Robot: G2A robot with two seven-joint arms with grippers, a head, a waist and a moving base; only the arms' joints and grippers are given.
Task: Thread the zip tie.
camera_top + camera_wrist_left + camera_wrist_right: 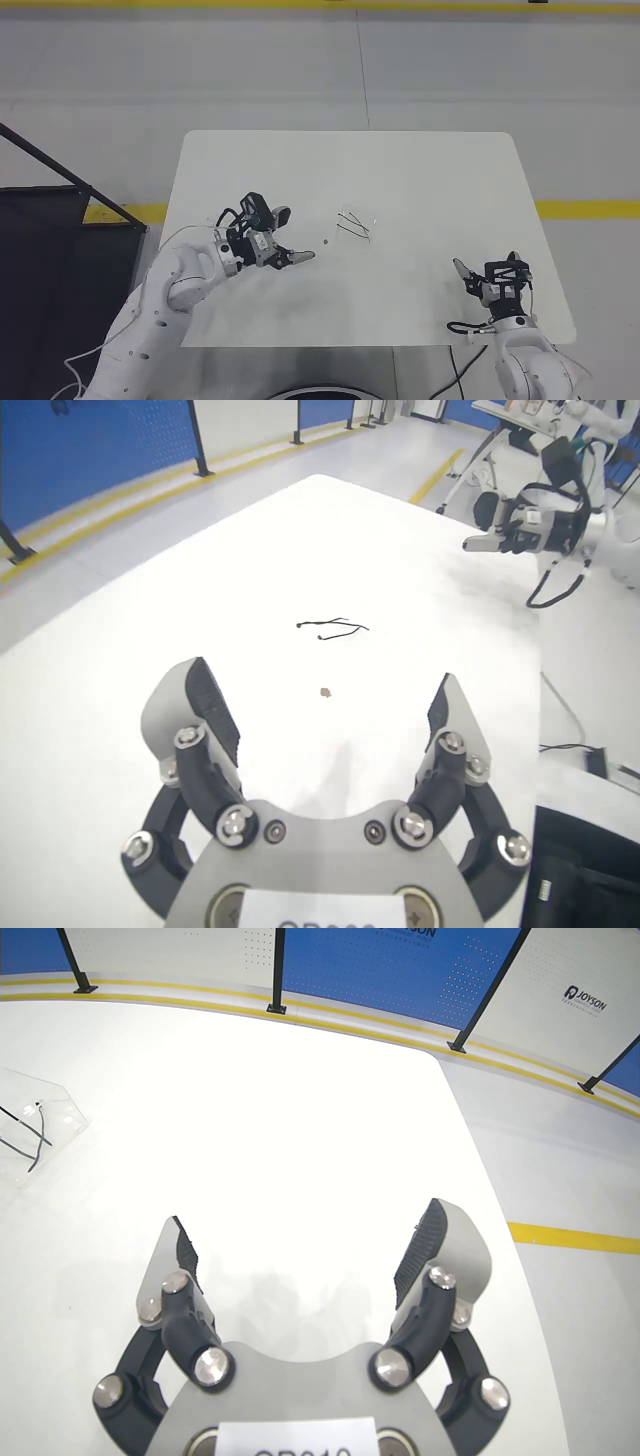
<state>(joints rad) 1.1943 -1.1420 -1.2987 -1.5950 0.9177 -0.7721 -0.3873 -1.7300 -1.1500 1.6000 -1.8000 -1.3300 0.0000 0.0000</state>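
Note:
Three thin black zip ties (352, 226) lie crossed near the middle of the white table (440, 180). In the left wrist view the zip ties (332, 627) rest a short way beyond my left gripper (322, 672), which is open and holds nothing. From above, the left gripper (293, 235) hovers just left of the ties. My right gripper (490, 268) stands open and empty near the table's front right corner, far from the ties. In the right wrist view the right gripper (305, 1212) is open over bare table, and the zip ties (25, 1125) lie on a clear plastic sheet (65, 1115).
A small brown speck (325, 692) lies on the table between the left gripper and the ties. The table's right edge (480, 1153) runs close to the right gripper. A black panel (40, 250) stands beside the table's left side.

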